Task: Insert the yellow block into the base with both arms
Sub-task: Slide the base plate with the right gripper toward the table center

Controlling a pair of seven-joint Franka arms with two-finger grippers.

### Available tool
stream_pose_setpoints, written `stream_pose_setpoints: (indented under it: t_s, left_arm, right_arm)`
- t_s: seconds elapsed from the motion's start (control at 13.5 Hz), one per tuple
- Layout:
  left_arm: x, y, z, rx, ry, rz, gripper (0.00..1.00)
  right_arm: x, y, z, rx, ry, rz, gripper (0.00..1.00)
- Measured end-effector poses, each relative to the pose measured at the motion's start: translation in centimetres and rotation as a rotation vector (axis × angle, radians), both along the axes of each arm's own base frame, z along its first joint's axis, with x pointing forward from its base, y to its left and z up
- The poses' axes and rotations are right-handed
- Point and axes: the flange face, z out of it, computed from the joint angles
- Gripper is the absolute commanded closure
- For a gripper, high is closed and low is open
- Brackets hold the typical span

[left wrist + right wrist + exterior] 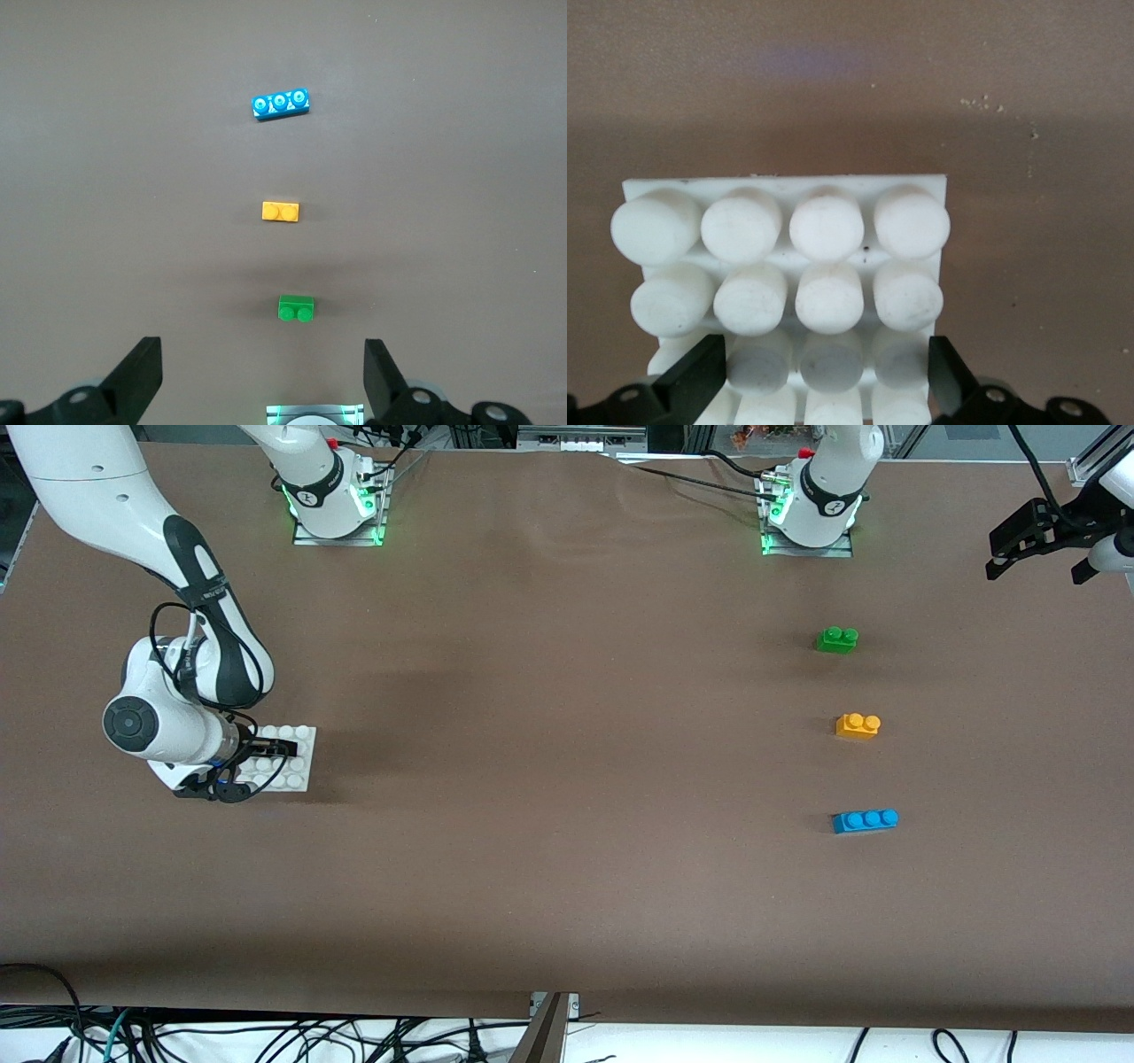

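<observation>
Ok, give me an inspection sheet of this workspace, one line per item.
Surface: brown table cover, smooth.
Job's things: yellow block toward the left arm's end; base toward the right arm's end.
Clutter: green brick farther from the front camera than the yellow block, blue brick nearer.
Grippers: right gripper down at the base, open, fingers astride it; left gripper raised, open, waiting.
Cables: loose bundle along the table's near edge.
Surroundings: metal frame parts and equipment beyond the far edge, a metal post at the near edge.
</observation>
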Motion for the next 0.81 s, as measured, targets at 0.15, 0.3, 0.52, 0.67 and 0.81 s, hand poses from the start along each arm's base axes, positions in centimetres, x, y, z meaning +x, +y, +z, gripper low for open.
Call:
stream_pose_setpoints:
  t_s: [0.15, 0.3, 0.52, 0.67, 0.81]
  left_arm:
    - [0.0, -0.1, 0.0, 0.0, 0.0, -0.001, 0.0]
    - [0.0, 0.0, 0.0, 0.0, 0.0, -0.001, 0.0]
    - [0.0, 0.3, 0.0, -0.001, 0.0, 0.005, 0.0]
    - [0.0, 0.3, 0.0, -0.001, 0.0, 0.006, 0.0]
    - [0.0, 0.3, 0.0, -0.001, 0.0, 0.006, 0.0]
  right_arm:
    - [0.2, 1.1, -0.6, -0.009, -0.026, -0.003, 0.0]
    - [0.4, 3.3, -0.5, -0.01, -0.045, 0.011, 0.0]
    - [0.6, 6.6, -0.9, -0.003, -0.071, 0.039, 0.0]
    - [0.4, 8.3, -2.1, 0.007, -0.077, 0.037, 0.0]
    - [0.4, 9.1, -2.0, 0.013, -0.083, 0.043, 0.0]
